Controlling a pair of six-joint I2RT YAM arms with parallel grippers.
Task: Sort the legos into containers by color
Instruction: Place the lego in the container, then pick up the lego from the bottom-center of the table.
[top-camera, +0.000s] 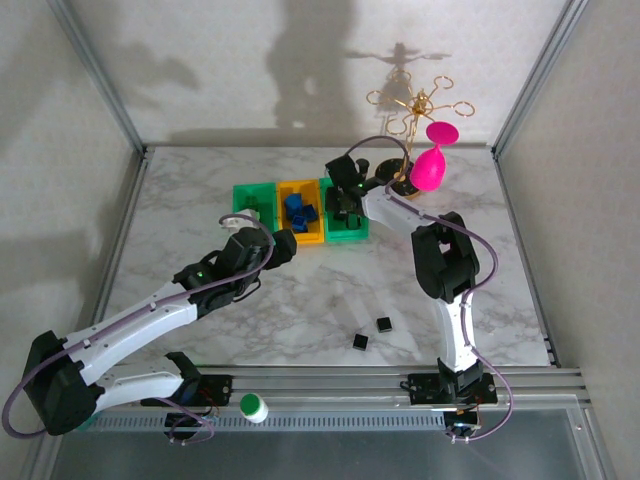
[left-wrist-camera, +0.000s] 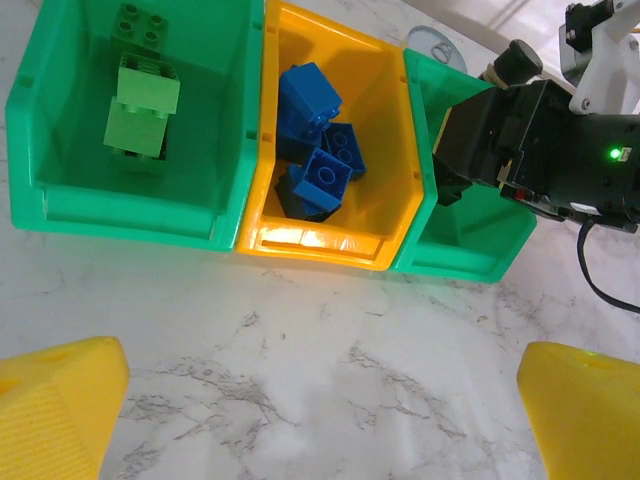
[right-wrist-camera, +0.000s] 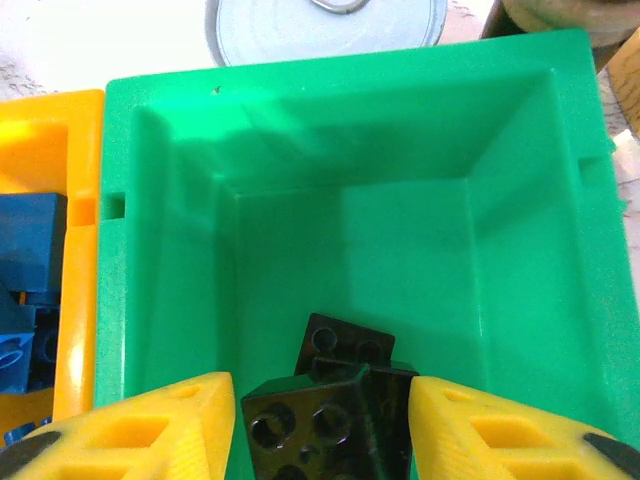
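Marble table, bins in a row at twelve o'clock.
Black lego sat between the fingers of the right gripper at the right green bin, grip impossible to tell; two black legos lay at five o'clock. Left gripper gaped, empty.

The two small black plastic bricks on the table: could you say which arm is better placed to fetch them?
Probably right: both black bricks lie on its side, and the right gripper hangs over the green plastic bin holding black ones.
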